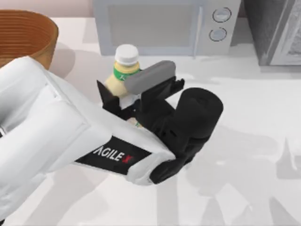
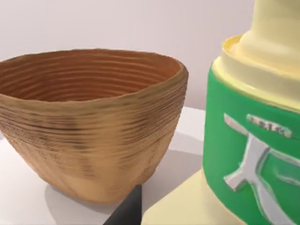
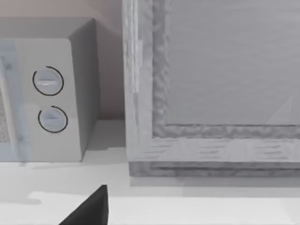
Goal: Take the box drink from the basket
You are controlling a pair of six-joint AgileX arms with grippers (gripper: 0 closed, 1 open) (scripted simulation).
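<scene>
The box drink (image 1: 123, 70), pale yellow with a white cap and a green band, stands outside the basket, just in front of the microwave. My left gripper (image 1: 129, 87) is shut on its body, one finger on each side. In the left wrist view the box drink (image 2: 253, 140) is very close, with its green label facing the camera, and a dark fingertip (image 2: 126, 213) shows beside it. The woven basket (image 1: 23, 35) sits at the table's far left corner, to the left of the drink. Its ribbed orange-brown inside (image 2: 93, 75) holds nothing that I can see. A dark fingertip (image 3: 89, 208) of my right gripper shows in the right wrist view.
A grey microwave (image 1: 160, 26) with two round knobs stands at the back, and shows again as the microwave (image 3: 51, 93) in the right wrist view. A grey cabinet-like appliance (image 1: 277, 30) stands at the back right. White table (image 1: 254, 141) lies open on the right and at the front.
</scene>
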